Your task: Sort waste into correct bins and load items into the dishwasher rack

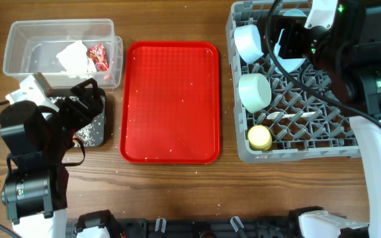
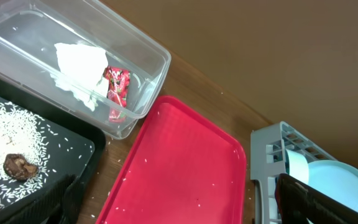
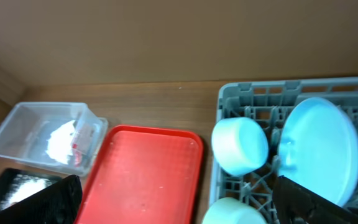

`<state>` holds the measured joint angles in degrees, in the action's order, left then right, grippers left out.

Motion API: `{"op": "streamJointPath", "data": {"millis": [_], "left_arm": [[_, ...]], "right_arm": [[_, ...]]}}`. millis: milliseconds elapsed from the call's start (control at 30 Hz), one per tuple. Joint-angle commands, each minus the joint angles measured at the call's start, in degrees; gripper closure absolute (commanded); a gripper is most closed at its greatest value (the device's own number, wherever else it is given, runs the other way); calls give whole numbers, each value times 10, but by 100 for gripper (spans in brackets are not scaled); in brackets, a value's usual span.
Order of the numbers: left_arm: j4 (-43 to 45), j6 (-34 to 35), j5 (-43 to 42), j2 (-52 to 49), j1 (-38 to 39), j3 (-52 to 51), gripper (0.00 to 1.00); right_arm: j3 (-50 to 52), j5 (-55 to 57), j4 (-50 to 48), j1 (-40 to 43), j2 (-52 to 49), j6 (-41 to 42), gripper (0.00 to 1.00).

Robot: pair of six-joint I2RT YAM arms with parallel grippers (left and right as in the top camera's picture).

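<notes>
The clear tub (image 1: 18, 39) holds crumpled tissue (image 2: 79, 65) and the red-and-white wrapper (image 2: 117, 87). The black tray (image 2: 73, 149) holds rice (image 2: 11, 124) and a dark-brown lump (image 2: 18, 165). The grey rack (image 1: 240, 149) holds a pale-blue bowl (image 1: 250, 41), a mint-green bowl (image 1: 254, 91), a yellow cup (image 1: 259, 137), a white spoon (image 1: 290, 116) and the upright pale-blue plate (image 3: 319, 149). My left gripper (image 2: 179, 211) is open and empty above the black tray. My right gripper (image 3: 179, 205) is open and empty over the rack's far part. The cone piece is not clearly in view.
The flat red tray (image 1: 170, 99) lies between the bins and the rack with a few rice grains on it. Stray grains lie on the wooden table (image 1: 177, 192) around the black tray. The left arm covers much of the black tray in the overhead view.
</notes>
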<state>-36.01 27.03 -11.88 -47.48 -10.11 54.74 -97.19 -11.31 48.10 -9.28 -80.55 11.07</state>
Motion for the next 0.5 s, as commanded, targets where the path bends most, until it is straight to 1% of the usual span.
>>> {"op": "streamJointPath", "data": {"millis": [0,100,167,233,267,300,400,467], "left_arm": [[-1,-11,-3,-2,3,7,0],[-17,-11,-3,-2,3,7,0],[-22,-11,-3,-2,3,7,0],[-24,-11,-3,-2,3,7,0],[-24,-11,-3,-2,3,7,0],[-24,-11,-3,-2,3,7,0],[-24,-11,-3,-2,3,7,0],[-24,-11,-3,-2,3,7,0]], "right_arm": [[3,55,-1,-1,17,-38,0],[38,90,-37,-1,44,-41,0],[100,87,-100,-1,82,-71,0],[162,86,-157,-1,119,-80,0],[240,85,-228,-1,164,-81,0],[290,85,-273,0,192,-81,0],[489,59,-418,9,315,-80,0],[609,57,-474,9,398,-81,0]]}}
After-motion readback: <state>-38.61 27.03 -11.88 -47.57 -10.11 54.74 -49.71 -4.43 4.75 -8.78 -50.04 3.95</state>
